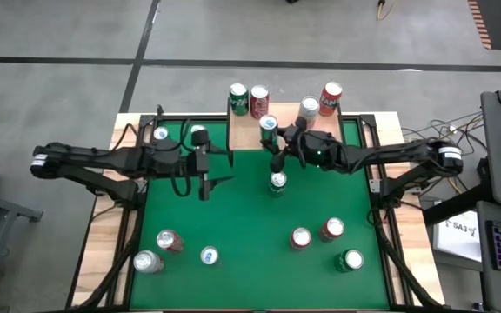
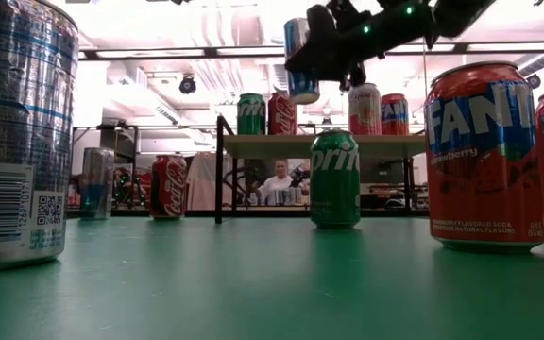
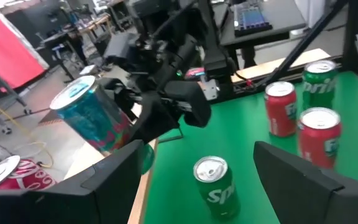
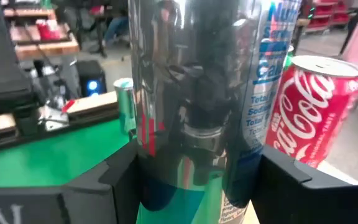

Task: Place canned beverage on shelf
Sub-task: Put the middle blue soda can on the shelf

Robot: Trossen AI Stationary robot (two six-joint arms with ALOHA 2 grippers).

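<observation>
**Can carried over the shelf, ready to set down**

I have the right gripper [image 1: 274, 139] clamped on a blue-and-silver can [image 2: 299, 59], held upright in the air above the near edge of the shelf [image 1: 290, 129]. I judge this the placing step: next I must lower it onto bare board, clear of the green and red cans [image 1: 248, 100] standing far-left. My left gripper [image 1: 204, 184] waits over the felt, jaws apart, holding nothing.
</observation>
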